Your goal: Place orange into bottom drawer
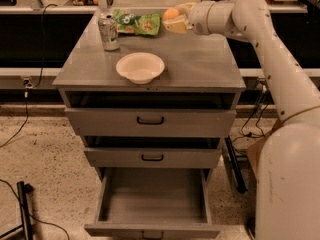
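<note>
view: camera view, looking down at the front of the grey cabinet point(200, 66); all places below are given from the white bowl point(140, 67).
white bowl: sat upright on the cabinet top, near its front edge, a little left of centre.
gripper point(174, 20): was behind the bowl and a bit right of it, over the back edge of the cabinet top, pointing left.
jaws: pinched on the orange, one yellowish finger point(186, 6) above and behind it, the other below it.
orange point(170, 13): was in the gripper's tips, behind the bowl and slightly right, raised off the cabinet top; not in any drawer.
arm point(270, 54): white, ran from the gripper out to the right of the bowl, then down to the robot body point(292, 184) at lower right.
soda can point(108, 31): stood upright behind the bowl and to its left, apart from it.
green snack bag point(137, 23): lay flat straight behind the bowl, between the can and the orange, just left of the gripper.
top drawer point(150, 121): directly below the bowl, dark handle on its front, dark gap above the front.
middle drawer point(152, 157): below the top drawer, same dark handle.
bottom drawer point(152, 204): lowest, well below the bowl, pulled far out toward the camera, flat grey floor showing.
cables point(20, 129): on the speckled floor, far left and below the bowl.
</note>
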You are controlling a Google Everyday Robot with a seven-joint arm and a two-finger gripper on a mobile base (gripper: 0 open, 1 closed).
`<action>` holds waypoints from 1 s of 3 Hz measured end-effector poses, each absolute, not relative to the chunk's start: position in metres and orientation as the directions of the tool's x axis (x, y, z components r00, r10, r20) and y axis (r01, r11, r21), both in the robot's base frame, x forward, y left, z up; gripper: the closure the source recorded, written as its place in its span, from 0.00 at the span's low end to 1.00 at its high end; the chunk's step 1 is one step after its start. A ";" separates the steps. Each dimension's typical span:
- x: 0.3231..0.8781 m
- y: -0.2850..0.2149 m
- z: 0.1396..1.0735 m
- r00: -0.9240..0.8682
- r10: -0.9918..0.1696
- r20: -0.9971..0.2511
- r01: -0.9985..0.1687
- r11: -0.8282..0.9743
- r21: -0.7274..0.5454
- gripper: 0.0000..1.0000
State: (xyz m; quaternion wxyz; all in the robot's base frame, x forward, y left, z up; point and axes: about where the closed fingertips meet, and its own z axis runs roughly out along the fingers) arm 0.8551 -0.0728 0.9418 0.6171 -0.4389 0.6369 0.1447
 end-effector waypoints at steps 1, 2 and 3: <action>0.855 -0.073 0.942 0.146 -0.381 -0.913 -0.737 0.573 -0.358 1.00; 0.856 -0.057 0.928 0.117 -0.382 -0.917 -0.773 0.544 -0.325 1.00; 0.817 -0.016 0.925 0.080 -0.355 -0.931 -0.866 0.437 -0.241 1.00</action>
